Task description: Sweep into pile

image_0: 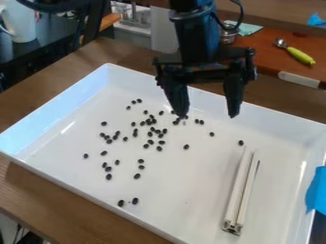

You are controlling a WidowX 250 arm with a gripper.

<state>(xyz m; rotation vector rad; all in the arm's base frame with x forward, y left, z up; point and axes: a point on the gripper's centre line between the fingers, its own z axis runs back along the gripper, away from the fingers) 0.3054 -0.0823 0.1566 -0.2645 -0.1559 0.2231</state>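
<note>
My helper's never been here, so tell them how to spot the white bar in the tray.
On the wooden table sits a large white tray. Inside it, toward the picture's right, near the blue patch, lies a long, narrow bar with a metal-looking end. It is pale and straight, unlike the small black beans sharing the tray.

One camera looks slantwise down from above; fairly near, most of the tray (pixel 185 190) in frame.
</note>
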